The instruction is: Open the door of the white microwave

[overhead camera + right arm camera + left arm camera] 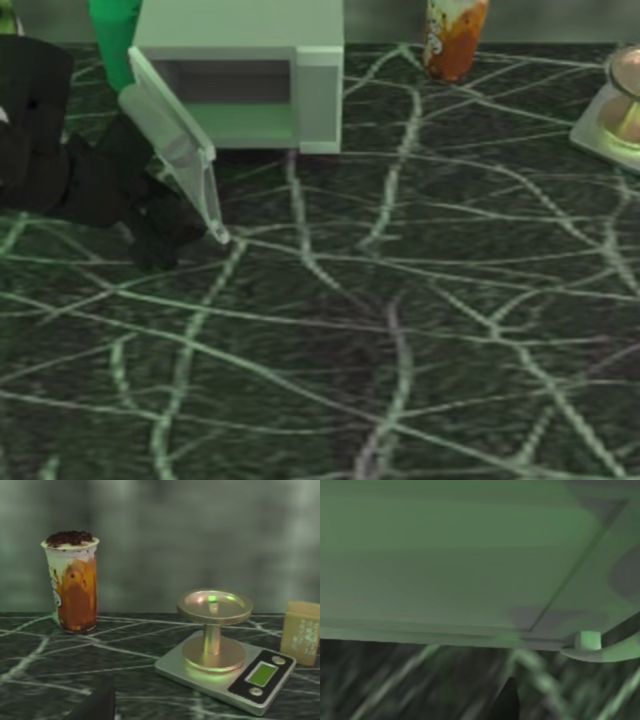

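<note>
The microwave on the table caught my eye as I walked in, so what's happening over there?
The left arm is working the door of the white microwave at the table's far left. The door stands swung well open, showing the grey cavity, with the left gripper by its free edge. The right arm isn't in the top view; its camera faces a drink cup and a kitchen scale.

Left arm [70, 175] reaches in from the left; left gripper [175, 235] low

Counter: I'm seeing a dark marbled counter [420, 330] with pale veins running across it.
Wall: I'm seeing a blurry grey wall [200, 535] standing behind it.
</note>
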{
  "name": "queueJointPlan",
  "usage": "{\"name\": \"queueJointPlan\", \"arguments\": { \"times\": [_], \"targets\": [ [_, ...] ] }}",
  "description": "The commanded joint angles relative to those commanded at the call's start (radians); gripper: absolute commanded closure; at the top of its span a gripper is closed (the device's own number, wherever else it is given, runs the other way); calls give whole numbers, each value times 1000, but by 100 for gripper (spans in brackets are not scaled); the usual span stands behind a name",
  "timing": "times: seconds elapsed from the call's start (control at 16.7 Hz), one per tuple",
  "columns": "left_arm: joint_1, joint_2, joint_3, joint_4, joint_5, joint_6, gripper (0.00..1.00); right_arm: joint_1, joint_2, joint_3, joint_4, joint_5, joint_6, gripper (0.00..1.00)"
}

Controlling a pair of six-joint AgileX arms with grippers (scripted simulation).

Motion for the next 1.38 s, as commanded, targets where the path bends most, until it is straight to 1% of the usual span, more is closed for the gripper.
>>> {"name": "queueJointPlan", "arguments": {
  "times": [0.12,0.18,0.78,0.96,1.2,1.38],
  "targets": [
    [0,0,0,0,0,0,2,0,0,0,0,0,0,0],
    [0,0,0,0,0,0,0,0,0,0,0,0,0,0],
    [1,-17,-3,-12,-5,-3,0,0,0,0,0,0,0,0],
    [2,-110,-19,-78,-17,-14,0,0,0,0,0,0,0,0],
    [-6,-241,-43,-182,-17,-29,0,0,0,0,0,0,0,0],
    [-8,-259,-46,-198,-16,-31,0,0,0,0,0,0,0,0]
  ]
}}
